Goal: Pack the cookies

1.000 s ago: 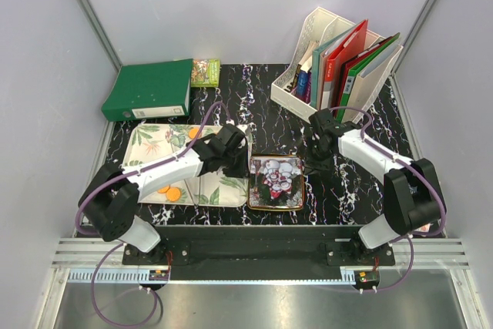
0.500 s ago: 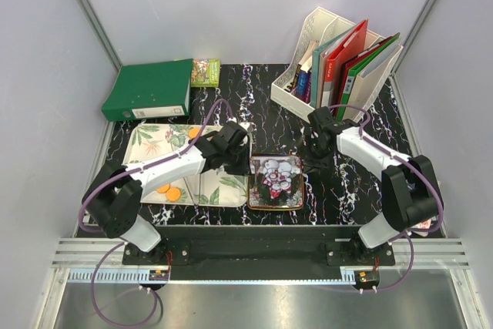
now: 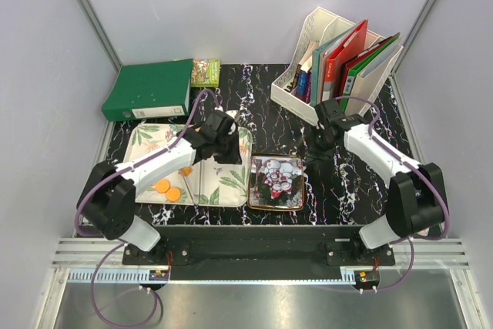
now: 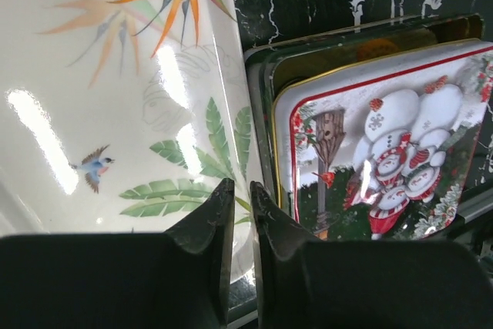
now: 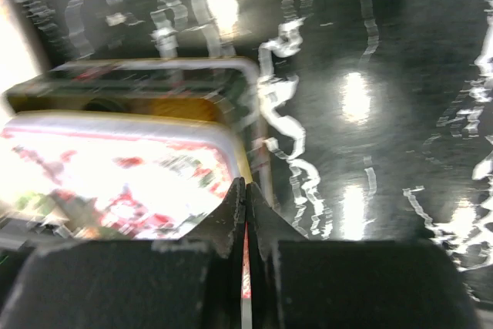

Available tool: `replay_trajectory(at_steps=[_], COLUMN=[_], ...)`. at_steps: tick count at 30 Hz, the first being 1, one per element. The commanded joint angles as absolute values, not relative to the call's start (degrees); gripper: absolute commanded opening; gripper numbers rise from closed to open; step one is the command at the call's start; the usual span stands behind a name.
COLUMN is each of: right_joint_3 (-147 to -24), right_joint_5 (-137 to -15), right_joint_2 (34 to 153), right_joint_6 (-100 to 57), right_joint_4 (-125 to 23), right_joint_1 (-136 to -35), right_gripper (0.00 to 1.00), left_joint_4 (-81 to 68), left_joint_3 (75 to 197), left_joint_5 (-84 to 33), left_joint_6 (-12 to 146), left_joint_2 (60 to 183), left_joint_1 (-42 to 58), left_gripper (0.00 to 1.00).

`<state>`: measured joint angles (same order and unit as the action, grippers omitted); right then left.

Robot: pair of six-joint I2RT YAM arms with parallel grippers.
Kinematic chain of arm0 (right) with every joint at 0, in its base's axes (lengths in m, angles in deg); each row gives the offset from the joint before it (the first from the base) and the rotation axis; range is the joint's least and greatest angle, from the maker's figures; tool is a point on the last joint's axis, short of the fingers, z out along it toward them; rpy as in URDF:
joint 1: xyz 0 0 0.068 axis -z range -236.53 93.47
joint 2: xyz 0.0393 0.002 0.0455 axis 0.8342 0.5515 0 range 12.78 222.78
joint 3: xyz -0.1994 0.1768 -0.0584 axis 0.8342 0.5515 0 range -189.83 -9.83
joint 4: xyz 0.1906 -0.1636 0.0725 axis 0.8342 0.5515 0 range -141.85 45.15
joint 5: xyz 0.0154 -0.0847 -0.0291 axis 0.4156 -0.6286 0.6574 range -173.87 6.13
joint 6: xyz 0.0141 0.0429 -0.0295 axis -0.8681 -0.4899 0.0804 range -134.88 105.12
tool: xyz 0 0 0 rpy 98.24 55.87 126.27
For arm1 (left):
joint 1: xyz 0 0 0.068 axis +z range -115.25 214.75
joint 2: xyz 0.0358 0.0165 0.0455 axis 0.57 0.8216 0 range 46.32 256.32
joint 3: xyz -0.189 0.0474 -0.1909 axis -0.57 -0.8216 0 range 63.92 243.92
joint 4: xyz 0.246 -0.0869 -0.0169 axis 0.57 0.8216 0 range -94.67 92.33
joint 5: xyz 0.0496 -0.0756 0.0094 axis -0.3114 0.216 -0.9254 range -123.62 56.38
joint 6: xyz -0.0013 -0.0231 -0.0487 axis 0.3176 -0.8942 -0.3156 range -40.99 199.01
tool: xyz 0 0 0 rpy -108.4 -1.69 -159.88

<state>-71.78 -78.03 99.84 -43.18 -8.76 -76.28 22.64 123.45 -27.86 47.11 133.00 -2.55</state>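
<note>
Two orange cookies (image 3: 162, 186) lie on the floral tray (image 3: 150, 144) at its near left. The tin (image 3: 276, 182) with the snowman lid stands right of the tray. The lid (image 4: 385, 136) sits shifted on the tin base (image 4: 347, 40), leaving a gap at the far edge. Something orange (image 5: 177, 105) shows in that gap. My left gripper (image 3: 229, 150) is shut and empty over the tray's right part, and in the left wrist view (image 4: 242, 190) it sits beside the tin. My right gripper (image 3: 318, 152) is shut and empty just right of the tin, and it also shows in the right wrist view (image 5: 245, 190).
A green binder (image 3: 149, 90) and a small green packet (image 3: 205, 72) lie at the back left. A white file rack (image 3: 335, 63) with folders stands at the back right. The black marble tabletop (image 3: 354, 182) is bare right of the tin.
My left gripper has moved left and back from the tin's edge over the tray. My right gripper has drawn back a little from the tin.
</note>
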Motion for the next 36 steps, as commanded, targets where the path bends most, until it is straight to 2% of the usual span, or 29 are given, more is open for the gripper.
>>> replay_trajectory(at_steps=[1,6,12,25,36], right_joint_3=[-72.50,-68.72,-67.39,-72.49,-74.25], right_joint_5=[-69.48,-59.47,-54.96,-56.63,-58.03], right_joint_2=[94.61,94.07,98.64,111.37,116.66], right_joint_6=[-43.62,-44.59,-44.15,-44.15,-44.77], right_joint_4=[-12.63,-17.83,-20.38,-21.87,-23.11], right_joint_1=[-76.22,-77.01,-77.62,-77.62,-77.53], right_gripper=[0.00,0.00,0.00,0.00,0.00], left_joint_4=[20.82,17.93,16.07,15.90,15.90], left_joint_3=[125.10,122.99,122.37,121.58,119.56], left_joint_5=[-26.77,-23.25,-21.14,-20.17,-20.44], left_joint_6=[48.34,47.64,47.63,47.11,47.11], left_joint_2=[129.20,128.59,129.20,129.38,127.97], left_joint_1=[-2.69,-3.21,-4.97,-5.15,-5.24], left_gripper=[0.18,0.18,0.18,0.18,0.18])
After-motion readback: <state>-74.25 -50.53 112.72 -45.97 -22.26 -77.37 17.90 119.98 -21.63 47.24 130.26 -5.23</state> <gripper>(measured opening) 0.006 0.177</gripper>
